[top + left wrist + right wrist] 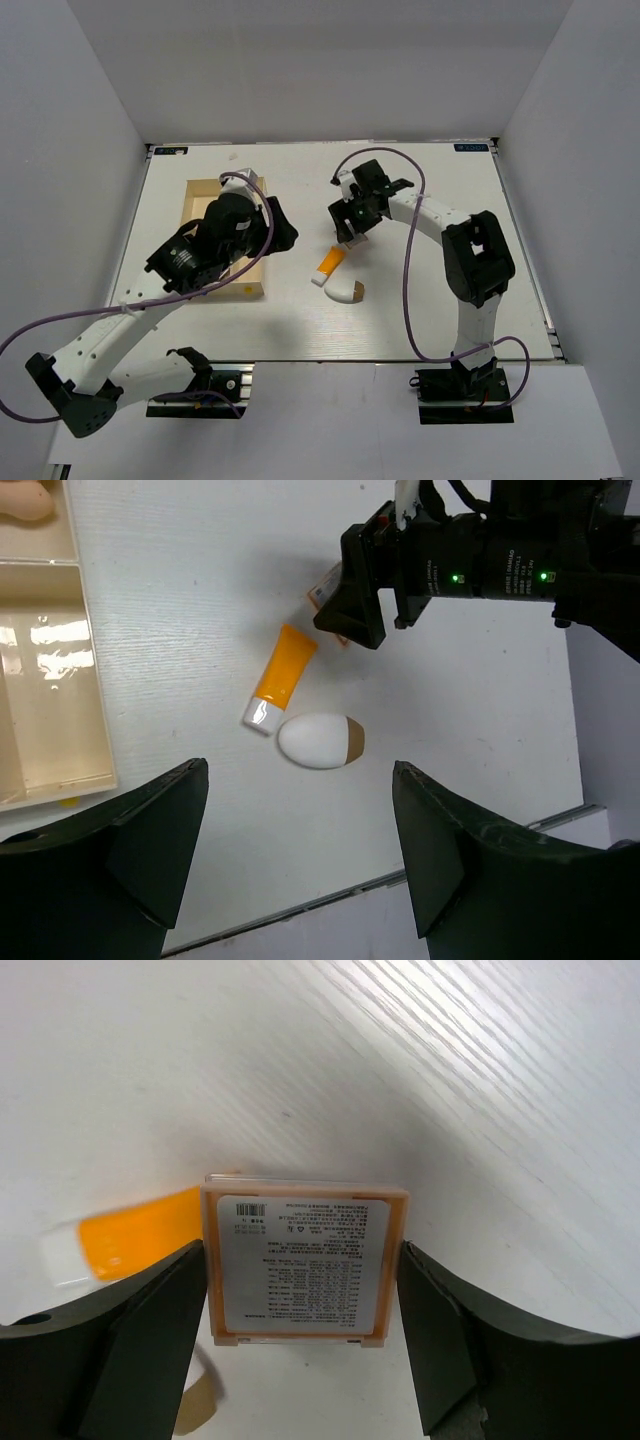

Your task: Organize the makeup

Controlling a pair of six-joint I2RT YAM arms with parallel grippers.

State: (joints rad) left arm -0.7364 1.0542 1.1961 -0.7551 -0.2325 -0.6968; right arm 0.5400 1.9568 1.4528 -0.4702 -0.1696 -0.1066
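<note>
My right gripper (303, 1250) is shut on a square peach compact (300, 1260), label side up, and holds it just above the table. An orange tube with a white cap (330, 266) lies right beside it, also in the right wrist view (130, 1235). A white egg-shaped sponge with a brown tip (347, 291) lies just in front of the tube's cap. My left gripper (300, 768) is open and empty, hovering near the tray's right side; below it lie the tube (280, 675) and the egg (320, 741). In the top view the right gripper (350, 232) hides the compact.
The pale wooden divided tray (196, 190) stands at the left, mostly under my left arm. In the left wrist view its near compartment (50, 730) is bare, and a peach sponge (25, 500) lies in the one beyond it. A small yellow bit (65, 802) sits by its front edge.
</note>
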